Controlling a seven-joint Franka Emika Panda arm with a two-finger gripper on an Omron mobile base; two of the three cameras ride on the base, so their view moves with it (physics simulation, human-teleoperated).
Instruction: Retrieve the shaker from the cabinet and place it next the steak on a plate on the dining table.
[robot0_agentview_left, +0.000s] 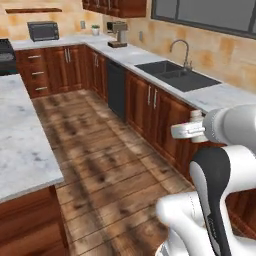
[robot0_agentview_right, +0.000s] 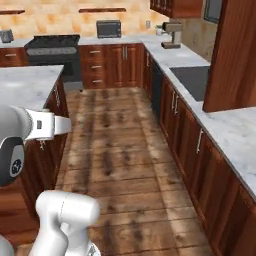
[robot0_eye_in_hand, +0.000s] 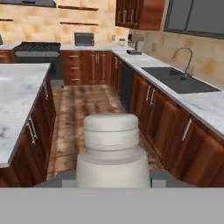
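Off-white shaker (robot0_eye_in_hand: 113, 151) sits clamped in gripper (robot0_eye_in_hand: 113, 183), carried over wood floor btwn dining table (robot0_eye_in_hand: 17, 100) and sink counter (robot0_eye_in_hand: 197, 109). Risk: shaker slips if base jolts; plate and steak aren't visible yet, so placement could miss.

Marbled stone dining table (robot0_eye_in_hand: 17, 92), matt shaker (robot0_eye_in_hand: 113, 151)

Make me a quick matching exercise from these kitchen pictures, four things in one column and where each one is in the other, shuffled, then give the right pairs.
Things:
1. shaker
2. sink
3. microwave
4. coffee machine

Places:
A. set into the long counter under the window
B. on the far counter, beside the stove
C. held in the pincer, over the wooden floor
D. near the corner of the counters

Pairs: 1-C, 2-A, 3-B, 4-D
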